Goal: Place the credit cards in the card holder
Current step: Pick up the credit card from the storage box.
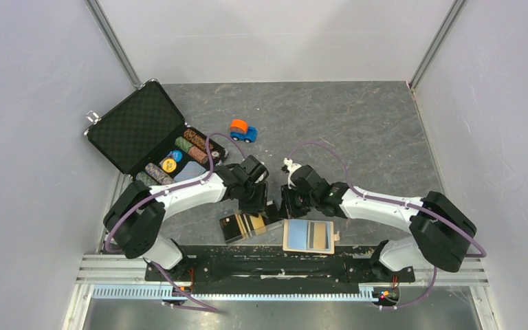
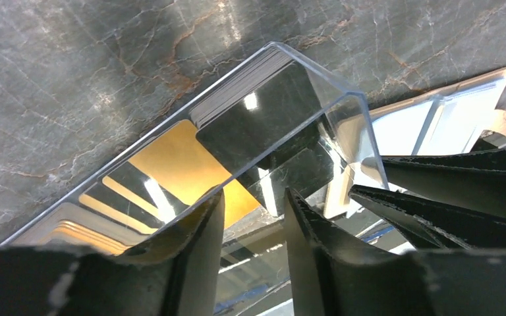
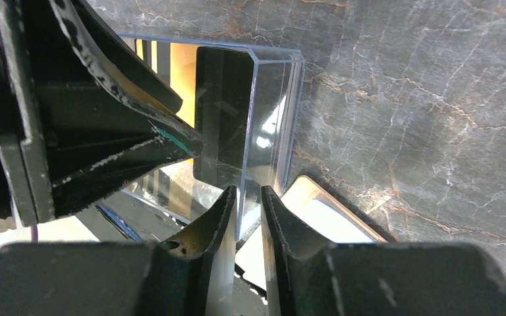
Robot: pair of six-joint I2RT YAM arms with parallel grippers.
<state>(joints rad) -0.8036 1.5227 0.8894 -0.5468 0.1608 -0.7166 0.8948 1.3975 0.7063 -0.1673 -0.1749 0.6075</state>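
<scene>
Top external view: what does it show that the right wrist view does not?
Only the top external view shows the toy car and the open chip case. Only the right wrist view shows the right end effector pinching the wall of the clear box. Both show that box, the credit cards in it, the left end effector and the grey table.

No legible text, brand, number or sign on the credit cards [image 1: 239, 226], poker chips [image 1: 194, 146] or briefcase [image 1: 135, 125]
</scene>
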